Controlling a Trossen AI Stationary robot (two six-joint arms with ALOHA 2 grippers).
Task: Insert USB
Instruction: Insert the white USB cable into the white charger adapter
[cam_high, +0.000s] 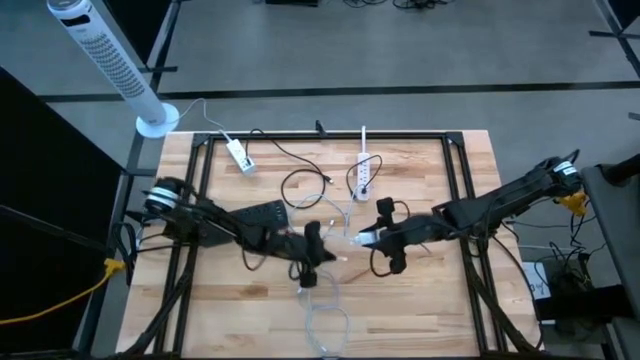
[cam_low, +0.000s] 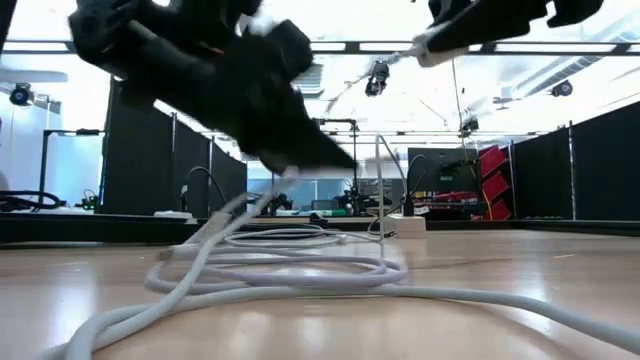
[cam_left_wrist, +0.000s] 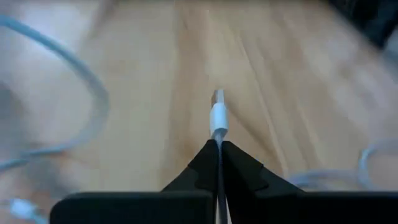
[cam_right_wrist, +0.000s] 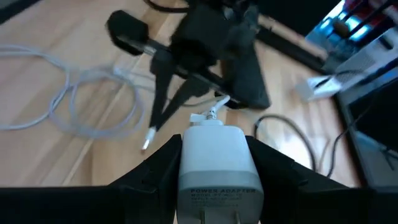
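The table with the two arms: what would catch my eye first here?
At the middle of the wooden table, two dark arms nearly meet. The left gripper pinches a white cable with its USB plug sticking out ahead; the right gripper clamps a white power adapter, facing the plug. Loops of white cable sprawl on the wood below them.

We're in a robotics lab here: a wooden desk boxed by a black metal frame, grey floor, a white tower fan alongside, black partition curtains and ceiling strip lights beyond
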